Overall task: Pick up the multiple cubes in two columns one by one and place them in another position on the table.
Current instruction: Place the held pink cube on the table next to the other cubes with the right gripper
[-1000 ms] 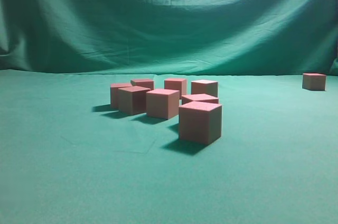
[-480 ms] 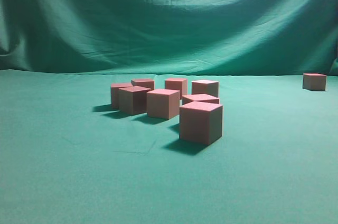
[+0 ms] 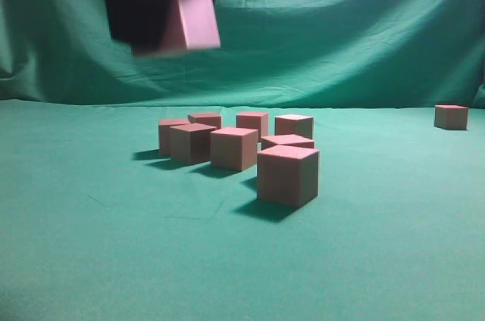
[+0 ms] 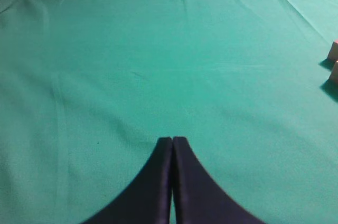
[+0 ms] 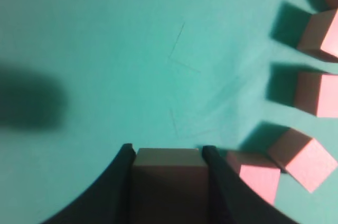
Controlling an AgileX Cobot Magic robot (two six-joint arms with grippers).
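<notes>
My right pincer (image 3: 163, 3) shows blurred, its top cut by the frame edge. The block (image 5: 169, 184) between my fingers runs off the bottom edge.

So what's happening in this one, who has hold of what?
The right gripper is clamped on one cube, held in the air above the green table, at the upper left of the exterior view. A cluster of cubes sits on the cloth below, and a lone cube stands far off to the right near the backdrop. The left gripper is shut and empty, hanging over bare cloth away from the cluster.
</notes>
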